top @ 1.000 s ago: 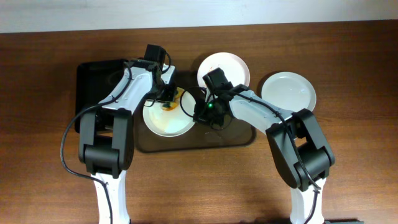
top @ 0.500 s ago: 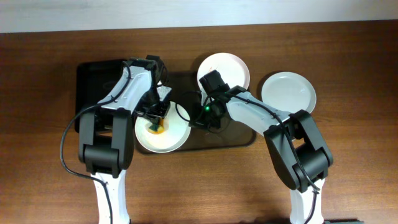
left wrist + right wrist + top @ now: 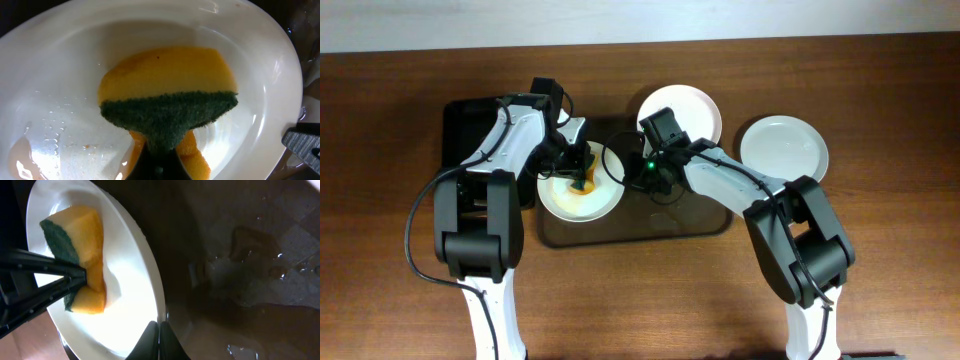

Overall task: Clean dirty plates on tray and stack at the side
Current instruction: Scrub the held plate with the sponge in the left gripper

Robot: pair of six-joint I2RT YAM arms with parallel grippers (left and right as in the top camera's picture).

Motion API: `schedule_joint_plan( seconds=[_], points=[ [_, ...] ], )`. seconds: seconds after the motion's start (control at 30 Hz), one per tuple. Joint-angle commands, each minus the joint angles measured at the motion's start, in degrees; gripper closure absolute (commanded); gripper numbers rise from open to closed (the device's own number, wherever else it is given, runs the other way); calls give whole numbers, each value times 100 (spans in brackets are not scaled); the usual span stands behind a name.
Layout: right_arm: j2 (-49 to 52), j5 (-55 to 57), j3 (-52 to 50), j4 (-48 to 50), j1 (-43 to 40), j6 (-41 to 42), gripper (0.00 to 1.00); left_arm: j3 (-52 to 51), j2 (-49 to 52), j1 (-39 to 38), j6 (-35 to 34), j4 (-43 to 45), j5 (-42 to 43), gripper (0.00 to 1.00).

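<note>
A white plate (image 3: 575, 200) with orange-brown smears lies on the left part of the dark brown tray (image 3: 670, 225). My left gripper (image 3: 582, 172) is shut on a yellow and green sponge (image 3: 167, 95) pressed onto this plate (image 3: 60, 100). My right gripper (image 3: 642, 180) is shut on the plate's right rim (image 3: 159, 311), and the sponge (image 3: 82, 245) shows in the right wrist view too. A second white plate (image 3: 692, 105) sits at the tray's back edge. A third white plate (image 3: 785, 150) lies on the table to the right.
A smaller black tray (image 3: 470, 130) stands at the left, partly under my left arm. Wet patches lie on the brown tray's floor (image 3: 250, 245). The wooden table (image 3: 880, 260) surrounds the trays.
My left gripper with the sponge has moved back up the plate toward the far side. The plate has shifted slightly back. My right gripper has kept its hold on the rim.
</note>
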Motion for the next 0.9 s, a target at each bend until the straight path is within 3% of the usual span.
schedule_joint_plan(
  seconds=[0.0, 0.07, 0.17, 0.2, 0.27, 0.3, 0.4, 0.5, 0.57, 0.63, 0.67, 0.7, 0.8, 0.87],
  points=[
    [234, 358, -44, 101, 4, 155, 95, -96, 219, 48, -107, 24, -197, 99],
    [282, 358, -44, 227, 4, 166, 82, -96, 219, 48, -107, 24, -197, 99],
    [433, 350, -44, 393, 2, 315, 77, -96, 219, 48, -107, 22, -192, 100],
    [459, 323, -44, 415, 2, 341, 78, -96, 219, 48, -107, 17, -190, 100],
    [459, 254, -44, 435, 2, 341, 93, -98, 219, 48, -107, 20, -190, 99],
    [459, 179, -44, 439, 2, 341, 96, -98, 219, 48, -107, 17, -168, 100],
    [459, 70, -44, 442, 2, 339, 96, -101, 219, 48, -63, -31, 236, 100],
    [459, 24, -44, 433, 2, 339, 96, -101, 219, 55, 575, -79, 1303, 100],
    [459, -17, -44, 428, 2, 339, 96, -101, 219, 76, 702, 186, 1449, 100],
    [459, -17, -44, 409, 2, 337, 96, -101, 219, 133, 459, 529, 1073, 100],
    [459, -17, -44, 409, 2, 337, 96, -101, 219, 164, 55, 743, 564, 99],
    [459, -17, -44, 407, 2, 337, 96, -101, 216, 188, -566, 901, -584, 100],
    [459, -15, -44, 367, 2, 337, 96, -101, 216, 186, -1325, 586, -2358, 99],
    [459, -15, -44, 367, 2, 337, 96, -101, 216, 184, -1327, 190, -2695, 99]
  ],
)
